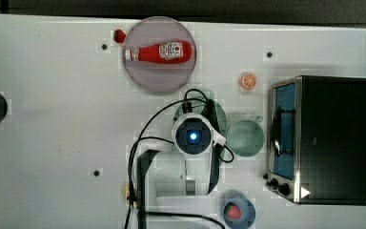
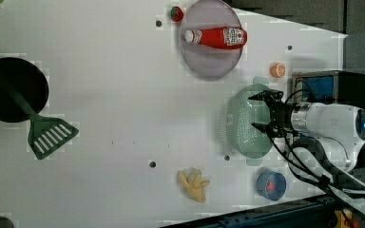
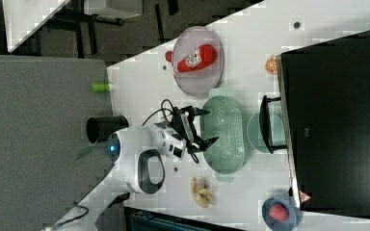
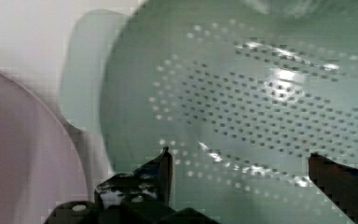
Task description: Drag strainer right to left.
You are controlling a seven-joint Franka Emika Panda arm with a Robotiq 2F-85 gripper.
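Observation:
The strainer (image 2: 244, 124) is a pale green oval colander with a hole-dotted inside, lying on the white table beside the toaster oven. In the right view the strainer (image 3: 225, 132) sits between the arm and the green cup (image 3: 255, 134). My gripper (image 2: 255, 112) hangs open over the strainer's inside, its two black fingers spread wide with nothing clamped between them. The wrist view has the gripper (image 4: 240, 156) just above the perforated strainer (image 4: 261, 93). Whether the fingertips touch it I cannot tell. In the top view the wrist covers most of the strainer (image 1: 220, 118).
A plate (image 1: 159, 78) carrying a ketchup bottle (image 1: 159, 51) lies close to the strainer. The toaster oven (image 1: 331, 138), green cup (image 1: 246, 138), orange slice (image 1: 248, 80) and blue bowl (image 1: 238, 212) stand nearby. A banana (image 2: 194, 184), a spatula (image 2: 47, 137) and a black pan (image 2: 9, 88) lie further off.

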